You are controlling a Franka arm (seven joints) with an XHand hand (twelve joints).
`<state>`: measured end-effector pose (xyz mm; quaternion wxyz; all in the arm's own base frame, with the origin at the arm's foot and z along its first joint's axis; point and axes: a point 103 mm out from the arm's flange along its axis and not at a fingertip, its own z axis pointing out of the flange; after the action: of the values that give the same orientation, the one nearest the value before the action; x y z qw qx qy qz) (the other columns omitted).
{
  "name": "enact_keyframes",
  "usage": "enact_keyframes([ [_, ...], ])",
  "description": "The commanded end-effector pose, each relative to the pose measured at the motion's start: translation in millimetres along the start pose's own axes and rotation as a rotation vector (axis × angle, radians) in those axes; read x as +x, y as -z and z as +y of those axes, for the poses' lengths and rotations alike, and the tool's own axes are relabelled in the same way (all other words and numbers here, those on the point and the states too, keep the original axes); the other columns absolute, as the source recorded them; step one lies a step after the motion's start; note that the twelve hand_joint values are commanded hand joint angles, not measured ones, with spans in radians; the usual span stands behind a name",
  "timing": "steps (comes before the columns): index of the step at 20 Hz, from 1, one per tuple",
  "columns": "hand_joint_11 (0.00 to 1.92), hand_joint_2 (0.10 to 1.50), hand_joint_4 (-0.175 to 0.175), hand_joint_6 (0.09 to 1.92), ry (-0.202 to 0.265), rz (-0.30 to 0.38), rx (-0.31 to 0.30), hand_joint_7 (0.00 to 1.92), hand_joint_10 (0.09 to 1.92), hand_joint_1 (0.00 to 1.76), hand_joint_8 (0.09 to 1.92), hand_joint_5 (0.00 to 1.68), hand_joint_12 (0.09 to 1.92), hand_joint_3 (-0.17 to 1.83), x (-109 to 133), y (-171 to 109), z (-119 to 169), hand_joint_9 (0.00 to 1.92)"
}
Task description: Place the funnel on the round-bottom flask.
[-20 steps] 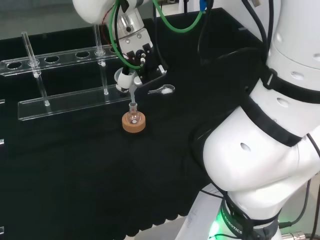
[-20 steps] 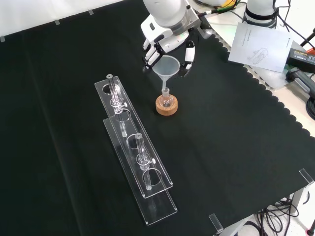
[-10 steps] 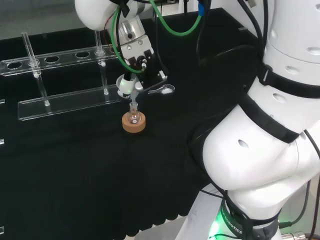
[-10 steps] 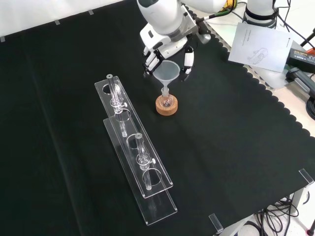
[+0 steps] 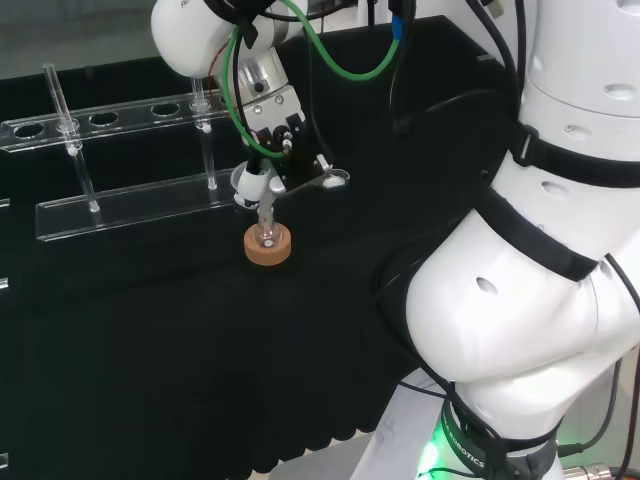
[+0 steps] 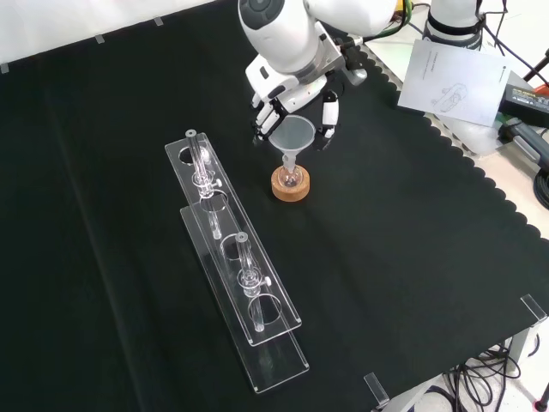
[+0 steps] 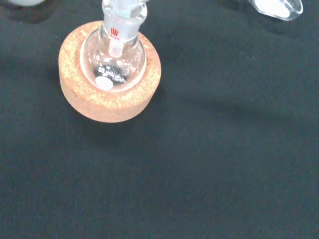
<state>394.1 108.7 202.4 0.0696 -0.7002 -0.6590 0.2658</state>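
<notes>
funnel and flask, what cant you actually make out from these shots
- Funnel stem depth in the round-bottom flask: in the wrist view the funnel is cut off by the frame edge; too small in the front view.
- Whether the hand grips the funnel: in the head view its body hides the contact.
- Flask contents: clear glass, unclear.

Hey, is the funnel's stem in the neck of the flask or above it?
In. The front view shows the funnel stem reaching down into the round-bottom flask neck on the cork ring, with the hand curled round the funnel.
</notes>
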Motion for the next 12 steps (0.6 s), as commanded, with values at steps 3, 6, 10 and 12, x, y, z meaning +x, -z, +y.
enact_keyframes([
  [3,0.65,0.71,-0.069,0.13,0.002,-0.004,0.011,0.65,0.52,0.76,0.74,0.57,1.24,0.55,-1.2,-3.3,5.5,0.99],
  [6,0.62,0.71,-0.069,0.12,0.004,0.000,0.014,0.56,0.56,0.75,0.78,0.53,1.26,0.54,-3.2,-4.3,4.9,0.90],
  [10,0.47,0.66,-0.060,0.09,0.008,-0.001,0.039,0.25,0.62,0.69,0.77,0.36,1.35,0.52,-1.3,-5.4,5.7,0.61],
  [12,0.39,0.65,-0.055,0.09,0.017,0.005,0.051,0.08,0.69,0.65,0.72,0.25,1.40,0.48,-2.9,-5.7,5.3,0.41],
])
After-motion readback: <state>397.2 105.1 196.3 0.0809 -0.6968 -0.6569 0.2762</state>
